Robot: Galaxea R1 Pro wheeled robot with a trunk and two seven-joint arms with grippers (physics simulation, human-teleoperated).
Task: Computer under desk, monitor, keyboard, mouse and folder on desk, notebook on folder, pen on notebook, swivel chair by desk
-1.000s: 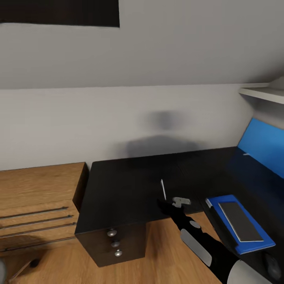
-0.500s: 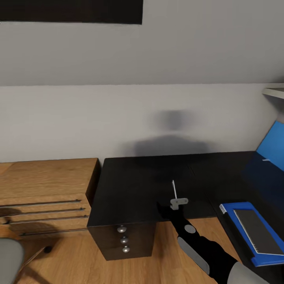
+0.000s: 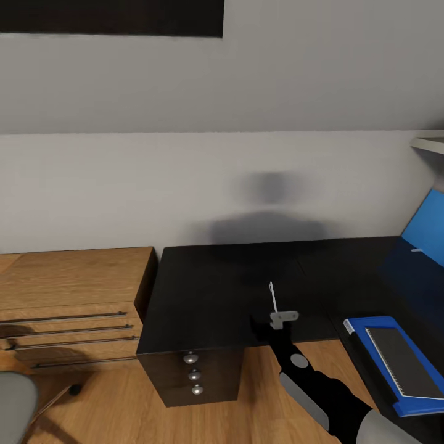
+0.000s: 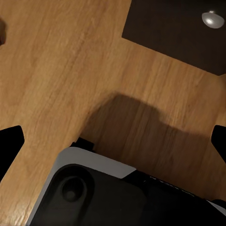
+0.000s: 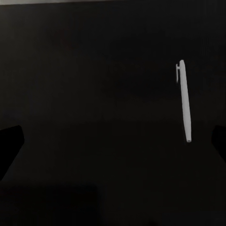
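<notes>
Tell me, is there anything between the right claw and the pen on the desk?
Nothing visible. The pen lies alone on the bare black desk, just ahead of the open right claw.

Room setting. Grey-white wall beneath a sloped ceiling carrying a black-framed skylight. Light wood floor. Low oak drawer unit against the wall, touching a black cabinet with three round silver knobs. White shelf at the right edge.

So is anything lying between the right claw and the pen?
Nothing: in the right wrist view the pen lies alone on bare black desktop. In the head view the right claw hovers just short of it.
</notes>
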